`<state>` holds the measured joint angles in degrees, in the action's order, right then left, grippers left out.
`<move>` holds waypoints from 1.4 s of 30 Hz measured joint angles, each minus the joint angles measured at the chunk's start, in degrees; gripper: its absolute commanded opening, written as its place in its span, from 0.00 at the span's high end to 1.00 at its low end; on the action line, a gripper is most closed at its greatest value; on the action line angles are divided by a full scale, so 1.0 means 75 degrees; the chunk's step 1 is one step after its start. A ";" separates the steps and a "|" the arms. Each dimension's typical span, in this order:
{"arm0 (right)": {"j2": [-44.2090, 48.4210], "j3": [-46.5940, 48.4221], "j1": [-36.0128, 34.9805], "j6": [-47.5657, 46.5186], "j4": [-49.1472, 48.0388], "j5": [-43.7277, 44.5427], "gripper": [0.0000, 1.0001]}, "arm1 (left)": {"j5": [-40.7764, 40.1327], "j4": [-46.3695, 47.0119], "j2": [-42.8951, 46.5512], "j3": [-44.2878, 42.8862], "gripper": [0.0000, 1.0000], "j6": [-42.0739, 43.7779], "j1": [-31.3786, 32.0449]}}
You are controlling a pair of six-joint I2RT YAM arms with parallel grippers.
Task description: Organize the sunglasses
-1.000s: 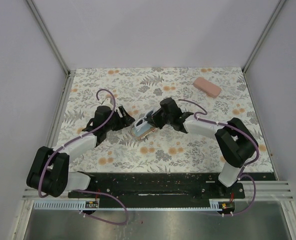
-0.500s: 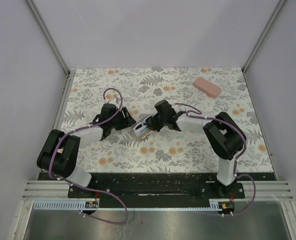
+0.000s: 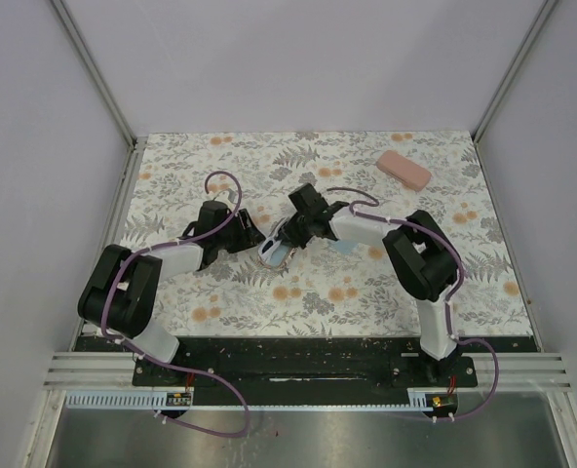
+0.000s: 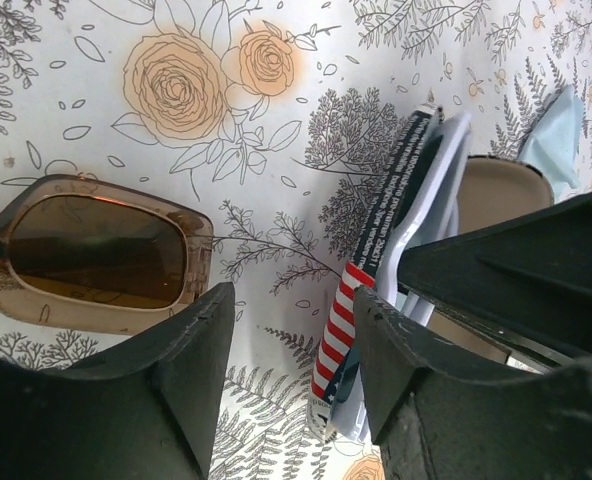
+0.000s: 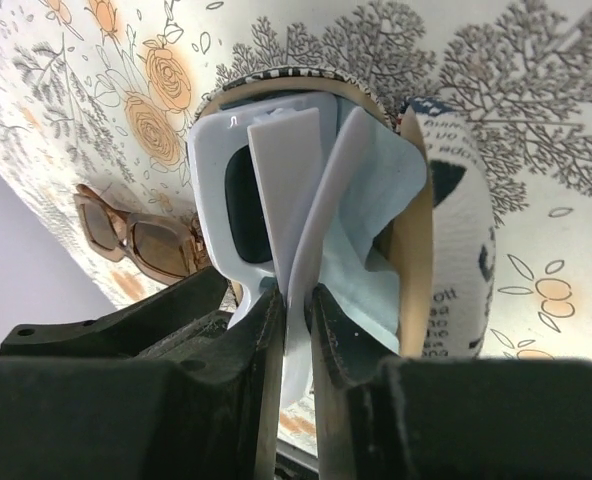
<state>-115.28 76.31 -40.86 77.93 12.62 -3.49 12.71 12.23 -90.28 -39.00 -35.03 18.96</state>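
Since a second ago, both elbows have folded inward. My right claw has slid toward the left of the overhead view, nearer my left claw. The bundle between them has hardly shifted. Nearest the right wrist camera, the right claw's jaws are pinched narrow on a folded temple of the white sunglasses. I judge the grip is there so the frame can go lens-end first into the mouth of the stars-and-stripes pouch. The frame sits partly inside that mouth. A blue cloth is bunched beside it in the same opening. In the left wrist view, my left claw stands wide and grips nothing. The pouch's striped edge lies just beside its right-hand finger, probably to brace the pouch against the push. Further out, at middle left of that view, the brown sunglasses lie flat on the floral table, untouched and waiting. Farthest off, at upper right of the overhead view, the pink case lies well apart from everything. Count: sunglasses two, pouch one, cloths two, case one. The white pair looks about half stowed.
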 measured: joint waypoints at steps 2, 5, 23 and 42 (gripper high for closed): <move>-0.0195 0.0428 -0.0003 -0.0405 0.0443 -0.0003 1.00 | 0.0079 0.0073 -0.0050 0.0000 0.47 -0.0029 -0.0003; -0.0481 0.1070 -0.0003 -0.1122 0.1125 0.0000 1.00 | 0.0213 0.0233 -0.0131 0.0006 0.48 -0.0140 -0.0009; -0.1169 0.2859 -0.0006 -0.3576 0.3197 -0.0015 1.00 | 0.0962 0.1119 -0.0297 0.0516 0.72 -0.0784 0.0015; -0.1670 0.4645 -0.0020 -0.4925 0.4657 0.0466 0.98 | 0.1014 0.1903 -0.0309 0.1288 0.80 -0.1335 0.0274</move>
<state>-127.81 111.15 -41.01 40.99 47.55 0.01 20.32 26.50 -92.60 -29.34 -45.04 21.02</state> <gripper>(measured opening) 0.165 0.198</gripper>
